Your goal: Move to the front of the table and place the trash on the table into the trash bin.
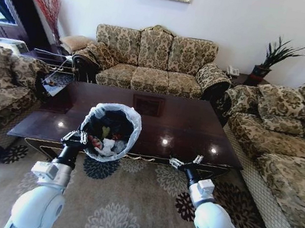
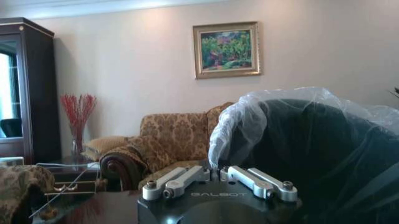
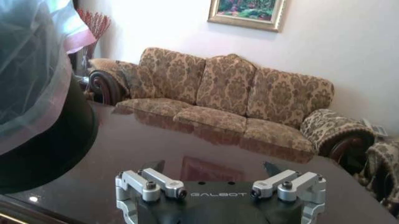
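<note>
- Left end effector (image 1: 77, 137) is closed on the near rim of the trash bin (image 1: 111, 128), fingers pinched together over the white liner; the bin is tipped toward the robot, lifted at the front edge of the counter (image 1: 185, 127).
- Trash (image 1: 102, 141) sits inside the bin: red, white and dark pieces piled at the low side near the rim.
- Right end effector (image 1: 185, 162) is spread wide, holding nothing, hovering over the counter's front edge, well apart from the bin.
- Counter top looks bare and glossy, so the task reads near done.
- Risk: the bin is tilted, so the pile could spill over the low rim onto the rug (image 1: 128, 202).
- Risk: the grip is partly on thin liner plastic; the bag could slide and the bin drop.
- Readable text: "GALBOT" on both wrists.
</note>
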